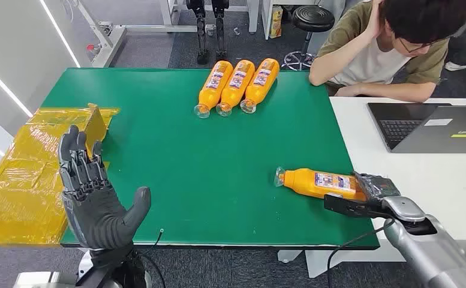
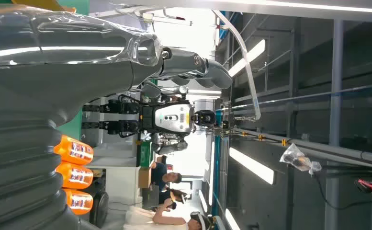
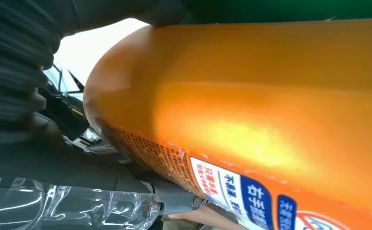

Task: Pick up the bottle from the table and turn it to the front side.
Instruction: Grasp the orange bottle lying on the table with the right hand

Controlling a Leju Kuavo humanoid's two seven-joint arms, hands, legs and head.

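Note:
An orange bottle with a blue and white label lies on its side near the right edge of the green table, cap end pointing left. My right hand is wrapped around its base end, and the fingers hide that end. In the right wrist view the bottle lies close against my right hand. My left hand is raised over the table's front left corner, fingers spread, holding nothing. The left wrist view looks past my left hand.
Three more orange bottles lie side by side at the table's far edge, also seen as bottles. Yellow wrapped packaging sits at the left. A person leans on the white table beside a laptop.

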